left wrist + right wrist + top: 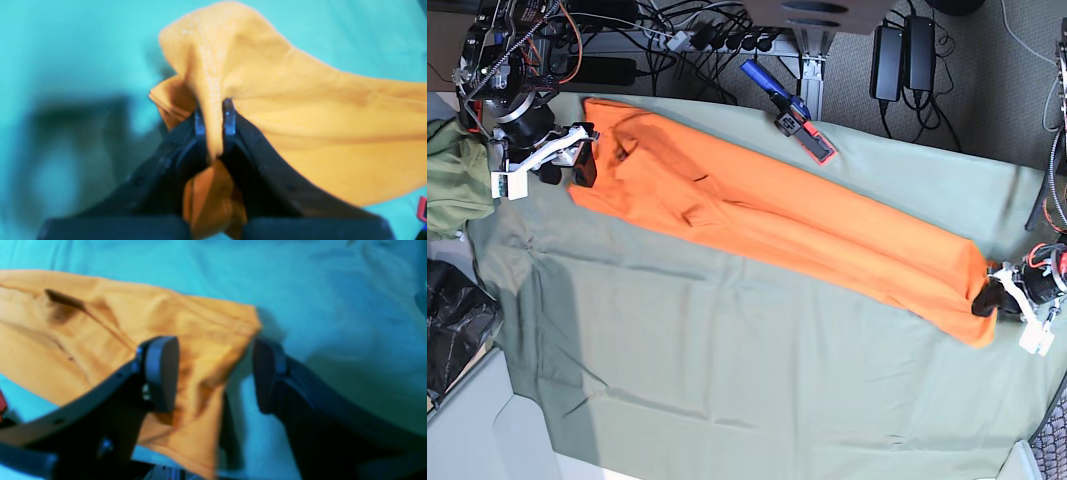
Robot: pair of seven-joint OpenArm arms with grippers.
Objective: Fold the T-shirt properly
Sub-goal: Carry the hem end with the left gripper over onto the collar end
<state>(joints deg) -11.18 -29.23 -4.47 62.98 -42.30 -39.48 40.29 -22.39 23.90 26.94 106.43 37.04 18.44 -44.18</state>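
The orange T-shirt lies folded into a long band, stretched diagonally across the sage-green table cloth. My left gripper is shut on a bunched fold of the T-shirt and lifts it slightly. In the base view it grips the band's lower right end. My right gripper is open at the band's upper left end. One finger is over the T-shirt's corner; the other is over the cloth beside it. No white tag shows.
A blue and red tool lies at the cloth's far edge, beside the T-shirt. Cables and power bricks lie beyond it. A green cloth bundle and a black bag sit off the left edge.
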